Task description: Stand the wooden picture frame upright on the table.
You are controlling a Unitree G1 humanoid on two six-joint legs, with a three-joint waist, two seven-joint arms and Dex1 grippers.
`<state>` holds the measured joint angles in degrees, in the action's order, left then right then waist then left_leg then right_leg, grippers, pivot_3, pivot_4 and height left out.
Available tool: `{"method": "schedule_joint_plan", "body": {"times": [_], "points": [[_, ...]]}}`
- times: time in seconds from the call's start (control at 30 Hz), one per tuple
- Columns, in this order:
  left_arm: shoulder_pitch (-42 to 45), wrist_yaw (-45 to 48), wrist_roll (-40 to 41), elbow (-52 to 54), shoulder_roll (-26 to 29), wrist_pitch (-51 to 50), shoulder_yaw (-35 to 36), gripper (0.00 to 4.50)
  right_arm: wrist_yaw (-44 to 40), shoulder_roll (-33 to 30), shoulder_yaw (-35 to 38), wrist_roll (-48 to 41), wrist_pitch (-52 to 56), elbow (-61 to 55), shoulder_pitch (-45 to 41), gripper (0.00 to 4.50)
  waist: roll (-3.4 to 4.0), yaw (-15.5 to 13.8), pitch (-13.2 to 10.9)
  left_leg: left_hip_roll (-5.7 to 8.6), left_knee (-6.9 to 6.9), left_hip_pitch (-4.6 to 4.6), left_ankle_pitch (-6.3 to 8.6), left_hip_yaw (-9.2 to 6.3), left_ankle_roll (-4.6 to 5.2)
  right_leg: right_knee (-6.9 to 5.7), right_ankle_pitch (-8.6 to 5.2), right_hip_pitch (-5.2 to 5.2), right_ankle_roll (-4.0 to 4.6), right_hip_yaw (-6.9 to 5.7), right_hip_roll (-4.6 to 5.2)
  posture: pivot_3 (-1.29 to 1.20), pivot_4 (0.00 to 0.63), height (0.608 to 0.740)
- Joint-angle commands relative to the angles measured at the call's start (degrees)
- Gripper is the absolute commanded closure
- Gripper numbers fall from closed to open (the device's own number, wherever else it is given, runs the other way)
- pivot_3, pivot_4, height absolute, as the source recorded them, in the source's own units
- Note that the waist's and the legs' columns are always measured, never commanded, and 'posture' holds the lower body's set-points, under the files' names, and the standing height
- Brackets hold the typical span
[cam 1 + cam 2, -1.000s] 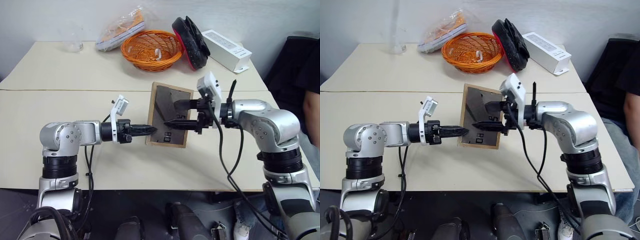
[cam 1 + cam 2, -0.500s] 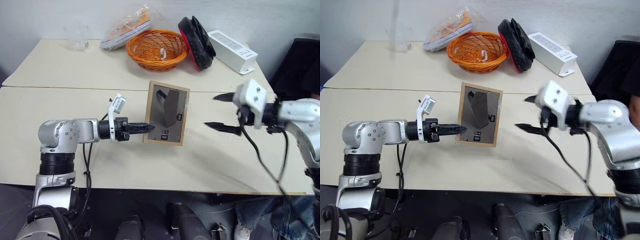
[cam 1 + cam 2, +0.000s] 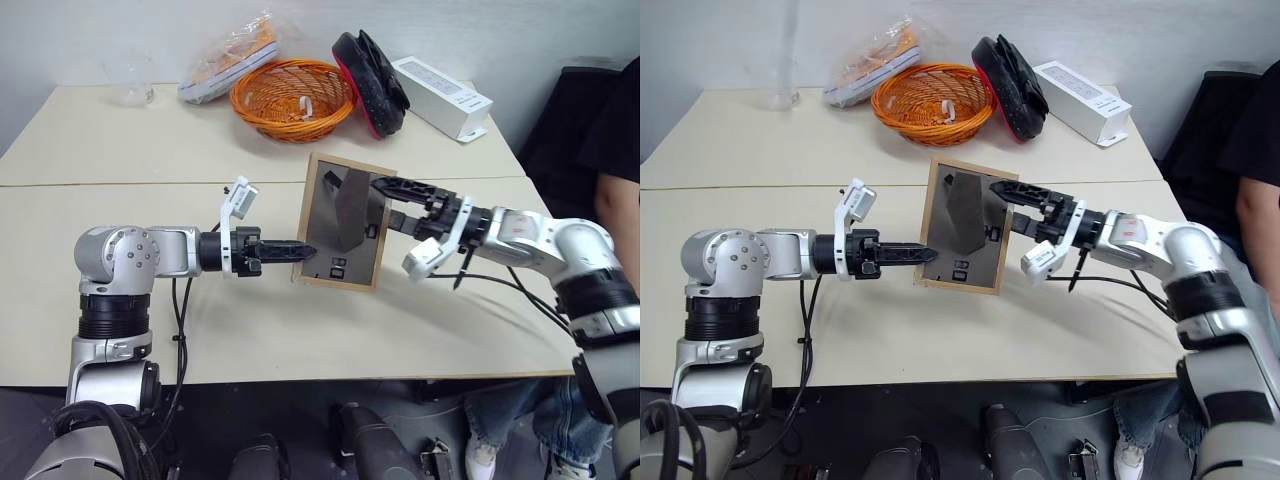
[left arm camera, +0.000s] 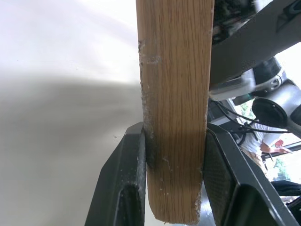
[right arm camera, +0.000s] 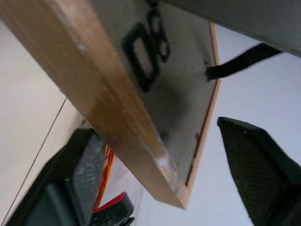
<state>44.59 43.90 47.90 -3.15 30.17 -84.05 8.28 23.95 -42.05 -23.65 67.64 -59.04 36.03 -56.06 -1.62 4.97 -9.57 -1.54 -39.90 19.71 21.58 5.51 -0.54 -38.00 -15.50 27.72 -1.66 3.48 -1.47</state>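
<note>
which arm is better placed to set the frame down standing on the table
Left. The left gripper is clamped on the wooden picture frame edge, holding it upright. The right gripper straddles the other edge with open fingers, not gripping.

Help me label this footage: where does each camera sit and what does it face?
Head eyes: look down on the pale cream table; both arms show.
Left wrist: along the left gripper, clamped on the light-wood picture frame.
Right wrist: along the right gripper, straddling the frame's edge.
Shared: the frame.
</note>
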Motion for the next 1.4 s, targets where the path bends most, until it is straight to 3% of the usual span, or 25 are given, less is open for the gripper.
{"method": "schedule_joint_plan", "body": {"times": [0.03,0.1,0.23,0.33,0.43,0.53,0.57,0.63,0.7,0.73,0.8,0.93,1.07,1.17,1.4], "points": [[1.65,0.61,1.72,1.11,0.71,-0.24,1.29,3.25,12.52,0.58,-4.03,4.49,0.24,1.63,-3.83,2.24,0.01,-0.05,-0.01,0.01,0.03,0.00,-0.01,0.00,-0.01,0.00,0.00,0.00,0.01,0.00,0.00,0.00,0.150,0.740],[1.47,0.63,1.69,0.95,1.27,-0.70,1.80,3.25,15.78,0.75,-5.72,5.40,0.23,2.14,-4.84,2.63,0.01,-0.05,-0.01,0.00,0.07,0.00,-0.02,-0.01,-0.02,0.03,-0.01,0.01,0.01,-0.01,0.00,0.00,0.150,0.740],[-0.06,-0.20,1.10,1.46,3.08,-0.04,3.37,1.98,18.20,0.88,-7.77,5.57,0.22,3.45,-6.78,3.20,0.01,0.02,-0.01,0.01,0.10,-0.13,-0.03,0.00,-0.05,0.03,-0.01,-0.09,0.02,-0.01,0.00,0.00,0.150,0.740],[-2.11,-1.01,0.65,4.06,6.13,2.06,5.40,1.07,17.43,0.74,-8.57,3.95,-0.76,5.35,-7.79,3.25,0.01,0.25,-0.01,0.04,0.25,-0.31,-0.06,0.04,-0.10,0.04,-0.01,-0.19,0.02,0.04,-0.01,0.00,0.150,0.740],[-8.80,-1.69,-0.49,12.17,12.92,9.16,15.12,0.17,13.73,0.64,-9.14,0.65,-3.93,8.15,-8.65,3.25,-0.01,1.25,-0.03,0.02,0.33,-0.34,-0.08,0.07,-0.13,0.03,-0.02,-0.14,0.04,0.06,-0.02,0.00,0.150,0.740],[-17.61,-1.16,-0.99,21.10,16.22,16.49,22.72,0.00,6.70,1.19,-8.71,-6.39,-8.58,11.35,-8.43,3.25,-0.10,1.67,-0.05,-0.02,0.59,-0.45,-0.13,0.06,-0.22,0.06,-0.09,-0.13,0.17,0.03,-0.03,0.00,0.150,0.740],[-22.31,-0.41,-2.11,25.53,16.45,20.14,24.67,0.00,0.52,2.60,-8.28,-13.48,-11.34,15.44,-8.11,3.25,-0.10,1.70,-0.05,-0.01,0.61,-0.45,-0.14,0.03,-0.22,0.07,-0.11,-0.14,0.19,0.00,-0.02,0.00,0.150,0.740],[-31.01,-0.33,-4.21,33.73,15.31,26.56,28.14,0.00,-27.17,6.89,-7.21,-44.91,-5.73,16.16,-2.43,3.25,-0.19,1.62,-0.01,0.00,0.71,-0.68,-0.15,0.03,-0.21,0.17,-0.11,-0.34,0.19,0.01,-0.02,0.00,0.150,0.740],[-36.63,-2.44,-4.42,38.50,12.79,29.38,29.45,0.00,-53.63,10.50,-2.63,-75.81,18.02,2.30,4.99,3.25,-0.26,1.48,-0.03,-0.13,0.76,-1.08,-0.14,-0.04,-0.18,0.26,-0.11,-0.83,0.19,-0.11,-0.03,0.00,0.150,0.740],[-38.49,-3.51,-4.61,39.82,11.66,30.41,29.20,0.00,-61.96,11.67,-0.25,-86.46,30.16,-4.35,7.35,3.25,-0.28,1.24,-0.08,-0.16,0.73,-1.36,-0.13,-0.16,-0.17,0.21,-0.11,-1.21,0.19,-0.20,-0.03,0.00,0.150,0.740],[-41.05,-5.21,-5.26,41.64,9.82,32.92,28.07,0.00,-70.86,12.79,3.36,-99.84,49.57,-13.81,10.06,3.25,-0.19,0.23,-0.12,-0.15,0.61,-1.37,-0.09,-0.22,-0.09,0.18,-0.09,-1.29,0.16,-0.21,0.04,0.00,0.150,0.740],[-42.62,-7.11,-5.23,42.54,8.71,35.35,25.94,0.00,-73.61,14.03,7.91,-111.99,77.17,-20.36,11.57,3.25,-0.18,-1.24,-0.12,-0.11,0.60,-1.33,0.11,-0.34,0.29,0.25,-0.07,-1.31,0.12,-0.32,0.09,0.00,0.150,0.740],[-42.41,-7.63,-4.18,42.19,9.55,36.29,24.46,0.00,-71.44,17.08,10.69,-113.85,91.95,-18.35,12.00,3.25,-0.23,-1.73,-0.09,-0.12,0.76,-1.29,0.13,-0.32,0.26,0.43,-0.09,-1.26,0.16,-0.33,0.09,0.00,0.150,0.740],[-40.93,-7.40,-3.21,41.10,10.41,36.30,23.03,0.00,-72.08,18.29,9.11,-109.24,95.35,-17.43,13.45,3.25,-0.23,-1.72,-0.09,-0.11,0.76,-1.18,0.10,-0.30,0.22,0.48,-0.09,-1.15,0.16,-0.33,0.09,0.00,0.150,0.740],[-38.65,-5.20,-0.92,37.93,13.37,36.18,21.26,0.00,-75.43,17.23,10.40,-105.69,98.77,-24.57,17.47,0.94,-0.26,-1.63,-0.08,-0.10,0.77,-1.14,0.09,-0.28,0.19,0.51,-0.08,-1.12,0.15,-0.32,0.08,0.00,0.150,0.740]]}}
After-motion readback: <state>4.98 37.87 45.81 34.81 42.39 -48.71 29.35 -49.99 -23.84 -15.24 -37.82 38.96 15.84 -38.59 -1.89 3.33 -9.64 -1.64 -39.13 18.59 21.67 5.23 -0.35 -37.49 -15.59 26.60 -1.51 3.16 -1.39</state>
